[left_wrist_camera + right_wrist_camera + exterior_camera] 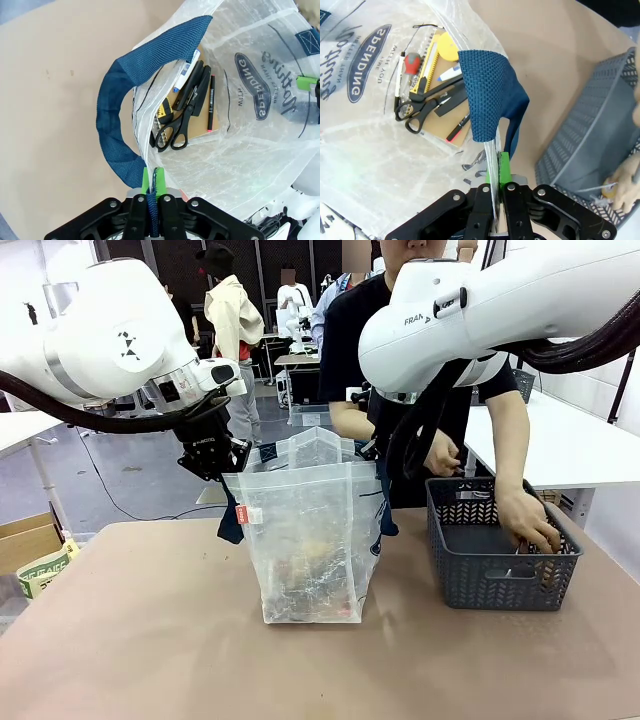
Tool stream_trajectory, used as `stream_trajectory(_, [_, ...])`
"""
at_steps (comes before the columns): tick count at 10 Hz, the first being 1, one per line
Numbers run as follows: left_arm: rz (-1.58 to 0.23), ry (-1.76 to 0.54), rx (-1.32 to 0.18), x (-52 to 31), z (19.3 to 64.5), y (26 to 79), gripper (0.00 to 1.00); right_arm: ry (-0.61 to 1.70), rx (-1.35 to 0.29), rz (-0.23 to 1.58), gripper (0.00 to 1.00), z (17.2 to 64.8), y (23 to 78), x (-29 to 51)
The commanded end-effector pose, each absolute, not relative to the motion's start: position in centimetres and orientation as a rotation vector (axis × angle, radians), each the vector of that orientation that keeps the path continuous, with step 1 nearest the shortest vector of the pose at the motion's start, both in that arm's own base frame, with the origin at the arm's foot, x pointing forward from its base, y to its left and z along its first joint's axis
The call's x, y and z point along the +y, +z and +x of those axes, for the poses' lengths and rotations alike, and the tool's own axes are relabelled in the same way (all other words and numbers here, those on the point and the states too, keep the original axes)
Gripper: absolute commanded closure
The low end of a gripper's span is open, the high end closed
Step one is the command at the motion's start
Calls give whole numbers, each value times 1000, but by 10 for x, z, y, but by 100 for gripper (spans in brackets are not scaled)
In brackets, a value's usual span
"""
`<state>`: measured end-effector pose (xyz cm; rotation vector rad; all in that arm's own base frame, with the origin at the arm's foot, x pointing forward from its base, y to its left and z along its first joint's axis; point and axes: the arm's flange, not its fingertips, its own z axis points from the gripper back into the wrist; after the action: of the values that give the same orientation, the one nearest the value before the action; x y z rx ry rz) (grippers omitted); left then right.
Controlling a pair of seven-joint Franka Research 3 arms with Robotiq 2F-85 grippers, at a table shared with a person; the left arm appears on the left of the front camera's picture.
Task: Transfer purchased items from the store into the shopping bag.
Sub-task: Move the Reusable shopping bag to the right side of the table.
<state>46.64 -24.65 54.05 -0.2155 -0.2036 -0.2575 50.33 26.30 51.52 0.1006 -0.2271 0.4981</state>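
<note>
The shopping bag stands upright mid-table, translucent white with navy print. My left gripper is shut on the bag's left navy strap, seen from the wrist as the left gripper pinching the webbing. My right gripper is shut on the other navy strap and the bag's rim. Purchased items lie inside the bag: black scissors, a brown notebook, a yellow cutter and pens. The store, a dark grey lattice basket, sits right of the bag. A person's hand reaches into it.
The person stands at the far side behind the bag and basket. A white table stands behind the basket at the right. A cardboard box sits off the table's left edge. The tan tabletop spreads in front of the bag.
</note>
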Motion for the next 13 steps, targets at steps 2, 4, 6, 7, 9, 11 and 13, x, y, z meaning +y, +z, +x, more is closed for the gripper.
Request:
stream_trajectory(2, [-217,-251,-209,-244,467,543,100,498,-227,98,100,505,516,262])
stream_trajectory(4, [-217,-251,-209,-244,467,543,100,498,-227,98,100,505,516,262])
stream_trajectory(6, [-217,-251,-209,-244,467,543,100,498,-227,98,100,505,516,262])
stream_trajectory(7, [-217,-251,-209,-244,467,543,100,498,-227,98,100,505,516,262])
stream_trajectory(9, [-217,-251,-209,-244,467,543,100,498,-227,98,100,505,516,262])
stream_trajectory(11, [-217,-251,-209,-244,467,543,100,498,-227,98,100,505,516,262])
stream_trajectory(13, [-217,-251,-209,-244,467,543,100,498,-227,98,100,505,516,262])
